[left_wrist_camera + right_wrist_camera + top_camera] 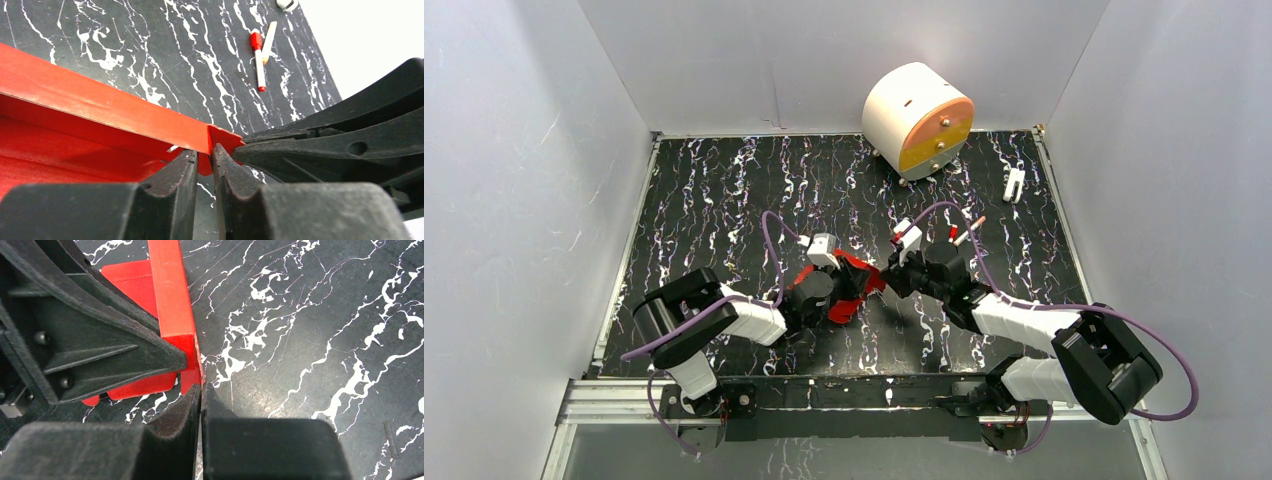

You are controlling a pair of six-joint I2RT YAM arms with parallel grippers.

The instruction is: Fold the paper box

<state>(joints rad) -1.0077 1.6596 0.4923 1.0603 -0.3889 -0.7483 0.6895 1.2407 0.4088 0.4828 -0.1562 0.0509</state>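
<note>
My left claw [205,153] and right claw [201,388] are both pinched nearly shut on one corner of the paper box [856,276] mid-surface [724,200], its long wall running toward 10 o'clock from my left claw and 12 o'clock from my right.

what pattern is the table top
Black with white marble-like veins on the table top; it shows best in the right wrist view.

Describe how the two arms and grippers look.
Both the left arm and right arm have white links between black joints, each trailed by a purple cable. The left gripper and right gripper are matt black with two tapering fingers.
</note>
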